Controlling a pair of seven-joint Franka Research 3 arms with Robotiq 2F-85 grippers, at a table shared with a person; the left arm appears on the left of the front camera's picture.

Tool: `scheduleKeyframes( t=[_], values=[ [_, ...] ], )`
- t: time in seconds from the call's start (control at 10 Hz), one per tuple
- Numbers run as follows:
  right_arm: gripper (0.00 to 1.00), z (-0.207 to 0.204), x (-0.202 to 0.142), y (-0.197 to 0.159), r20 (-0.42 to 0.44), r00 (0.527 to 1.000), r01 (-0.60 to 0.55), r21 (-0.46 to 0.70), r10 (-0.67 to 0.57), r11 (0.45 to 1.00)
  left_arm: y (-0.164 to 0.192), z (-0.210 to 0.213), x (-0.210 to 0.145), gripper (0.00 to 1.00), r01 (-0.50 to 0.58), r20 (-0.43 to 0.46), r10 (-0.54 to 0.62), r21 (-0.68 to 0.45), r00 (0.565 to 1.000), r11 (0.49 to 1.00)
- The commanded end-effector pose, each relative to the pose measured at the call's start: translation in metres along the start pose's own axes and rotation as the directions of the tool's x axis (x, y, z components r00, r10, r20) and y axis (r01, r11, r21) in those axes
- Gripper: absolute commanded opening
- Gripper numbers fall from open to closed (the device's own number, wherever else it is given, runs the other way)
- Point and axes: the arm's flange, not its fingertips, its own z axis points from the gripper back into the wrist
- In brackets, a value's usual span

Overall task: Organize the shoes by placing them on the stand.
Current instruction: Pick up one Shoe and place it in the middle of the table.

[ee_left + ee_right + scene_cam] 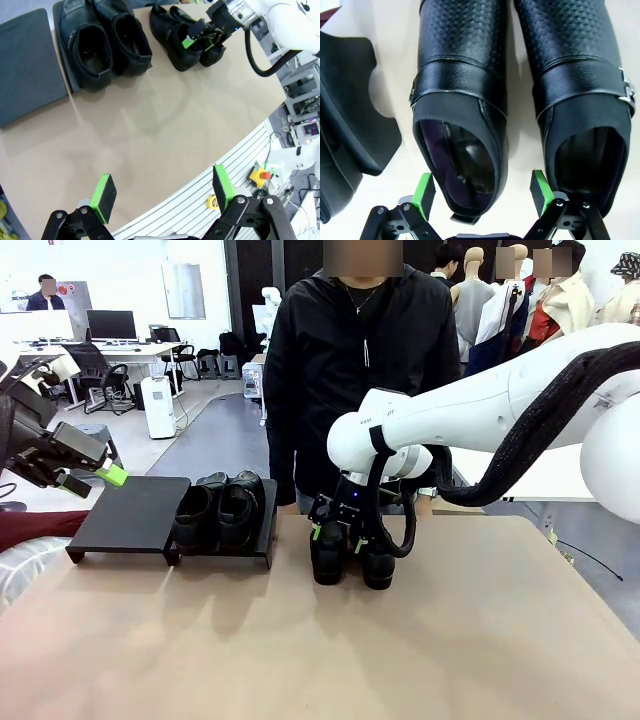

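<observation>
Shoes [462, 65] are black leather with pebble-embossed vamp, smooth semi-gloss strap and metal buckle [627, 92], stand [130, 515] smooth matt black, worktop [420, 650] smooth matt tan, left end effector [164, 192] pads [106, 196] matt green.

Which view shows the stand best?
The front view: the whole stand shows, both panels edge to edge, two shoes on the right one. The left wrist view crops the stand at the picture's top and left edges. The right wrist view catches what looks like one dark corner.
</observation>
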Motion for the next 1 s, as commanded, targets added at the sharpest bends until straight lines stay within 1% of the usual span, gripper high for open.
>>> scheduleKeyframes(
  t=[0.0,0.2,0.4,0.5,0.6,0.9],
  values=[
    [1.00,0.0003,-0.0054,-0.0042,-0.003,0.999,0.051,-0.003,-0.051,0.999,0.0003,0.0022,0.0013,1.00,-0.007,-0.006,0.007,-0.007,1.000,1.000],
    [1.00,-0.0046,-0.0021,-0.0030,-0.010,0.998,0.058,-0.006,-0.058,0.998,0.0003,0.0022,0.0013,1.00,-0.007,-0.006,0.007,-0.007,1.000,1.000],
    [1.00,-0.0049,-0.0022,-0.0026,-0.003,0.999,0.052,0.026,-0.052,0.998,0.0003,0.0022,0.0013,1.00,-0.007,-0.006,0.007,-0.007,1.000,1.000],
    [0.42,-0.0035,-0.0025,-0.0028,0.003,0.999,0.049,0.043,-0.049,0.998,0.0003,0.0022,0.0013,1.00,-0.007,-0.006,0.007,-0.007,1.000,1.000],
    [0.00,-0.0031,-0.0026,-0.0028,0.012,0.999,0.052,0.054,-0.052,0.997,0.0003,0.0022,0.0013,1.00,-0.007,-0.006,0.007,-0.007,1.000,1.000],
    [0.00,-0.0049,-0.0022,-0.0049,0.015,0.996,0.086,0.065,-0.087,0.994,0.0003,0.0022,0.0013,1.00,-0.007,-0.006,0.007,-0.007,1.000,1.000]
  ],
)
